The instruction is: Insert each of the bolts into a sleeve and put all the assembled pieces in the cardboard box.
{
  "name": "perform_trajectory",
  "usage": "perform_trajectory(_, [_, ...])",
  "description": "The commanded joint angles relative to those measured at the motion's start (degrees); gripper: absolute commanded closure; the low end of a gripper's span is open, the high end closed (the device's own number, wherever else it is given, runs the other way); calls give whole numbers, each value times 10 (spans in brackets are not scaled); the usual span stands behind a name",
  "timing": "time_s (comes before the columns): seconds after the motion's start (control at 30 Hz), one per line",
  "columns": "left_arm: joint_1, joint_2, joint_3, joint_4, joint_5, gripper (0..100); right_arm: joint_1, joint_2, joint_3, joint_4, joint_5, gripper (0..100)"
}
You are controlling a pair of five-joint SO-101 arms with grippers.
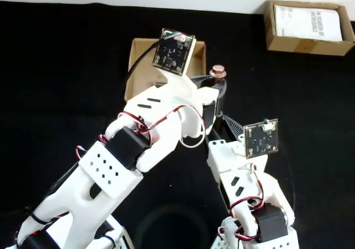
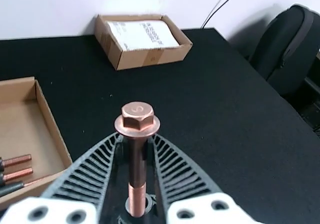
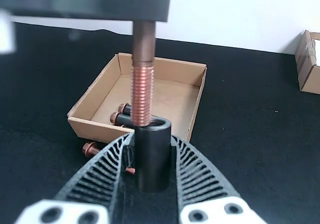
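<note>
My left gripper (image 2: 136, 145) is shut on a copper bolt (image 2: 136, 149), its hex head (image 1: 217, 70) pointing up past the fingertips. My right gripper (image 3: 151, 145) is shut on a black sleeve (image 3: 151, 159) that stands upright. The bolt's threaded end (image 3: 141, 102) comes down from above and its tip is just over the rim of the sleeve's open mouth. In the high view both grippers meet just right of the cardboard box (image 1: 142, 60), the left gripper (image 1: 213, 91) above the right gripper (image 1: 224, 124). The box (image 3: 175, 69) holds a few assembled pieces (image 3: 119, 113).
One loose bolt (image 3: 90, 147) lies on the black mat just outside the box's near wall. A second carton with a paper sheet (image 1: 308, 24) stands at the far right corner. A black chair (image 2: 290, 49) is beyond the table's edge.
</note>
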Motion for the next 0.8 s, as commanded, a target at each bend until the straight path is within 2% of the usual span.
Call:
perform_trajectory(0.0, [11, -2, 0, -41, 4, 991, -5, -7, -3, -13, 4, 992])
perform_trajectory(0.77, [11, 22, 1, -41, 5, 991, -3, -7, -2, -13, 4, 992])
